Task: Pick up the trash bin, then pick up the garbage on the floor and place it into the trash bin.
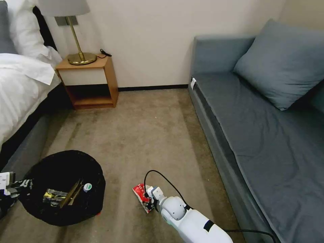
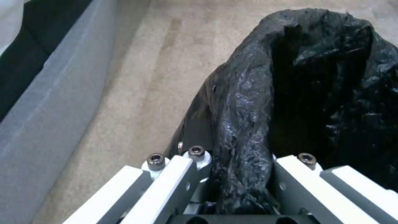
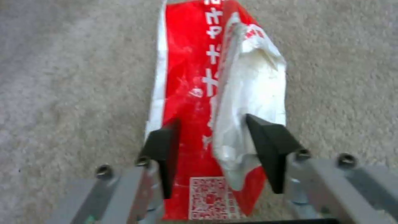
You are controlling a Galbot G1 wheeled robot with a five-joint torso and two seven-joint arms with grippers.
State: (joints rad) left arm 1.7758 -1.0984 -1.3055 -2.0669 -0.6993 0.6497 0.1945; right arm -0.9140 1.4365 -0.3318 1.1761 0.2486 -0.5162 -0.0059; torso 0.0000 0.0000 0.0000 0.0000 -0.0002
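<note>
Right gripper [image 3: 213,146] open, fingers straddling red-and-white packet [image 3: 207,93] at frame centre: light, crinkly, slippery film — pinch the raised central fold.

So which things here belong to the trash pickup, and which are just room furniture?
Job:
- trash bin, its rim clamped by the left gripper, already holding a gold wrapper and a small bottle
- red-and-white packet on the carpet, between the open fingers of the right gripper

Lying about:
- sofa, cushion
- nightstand, lamp
- bed

A bedroom: bed [image 1: 20,84], nightstand [image 1: 89,82] with lamp [image 1: 72,30], grey sofa [image 1: 263,135].
</note>
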